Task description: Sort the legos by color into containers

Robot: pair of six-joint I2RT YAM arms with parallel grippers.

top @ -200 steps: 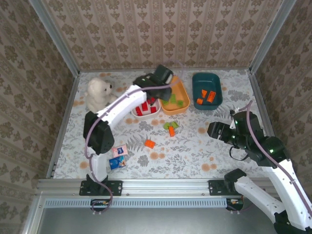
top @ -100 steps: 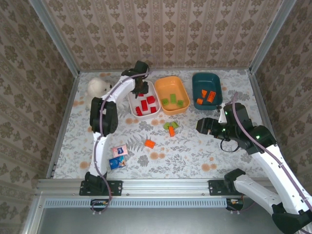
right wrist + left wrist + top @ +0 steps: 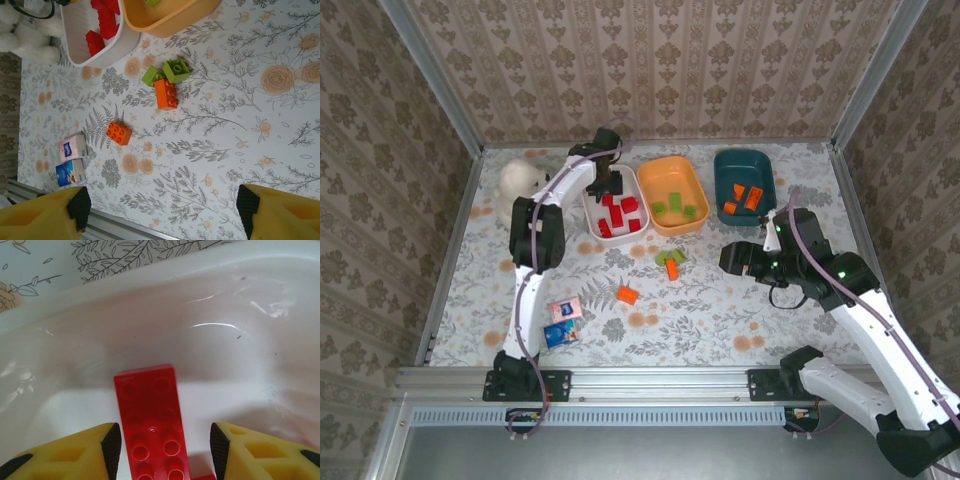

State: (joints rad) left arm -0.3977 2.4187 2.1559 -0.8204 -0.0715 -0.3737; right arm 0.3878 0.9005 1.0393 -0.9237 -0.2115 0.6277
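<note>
My left gripper (image 3: 611, 188) hangs low inside the far end of the white bin (image 3: 620, 238). It is open, and a long red lego (image 3: 150, 425) lies on the bin floor between its fingers with a gap on each side. More red legos (image 3: 620, 212) lie in that bin. Green legos (image 3: 678, 208) sit in the orange bin (image 3: 670, 178), and orange legos (image 3: 745, 198) in the teal bin (image 3: 740, 165). Loose on the table are two green legos (image 3: 175, 70), an orange one (image 3: 166, 94) touching them and another orange one (image 3: 118, 133). My right gripper (image 3: 160, 207) hovers open and empty to their right.
The white plush bear (image 3: 518, 178) sits at the back left beside the white bin. Two printed pink-and-blue squares (image 3: 561, 320) lie near the front left. The metal rail (image 3: 640, 378) runs along the table's near edge.
The left arm swung from above the orange bin to the white bin's far end and lowered into it. The right gripper shifted left toward the loose legos.
</note>
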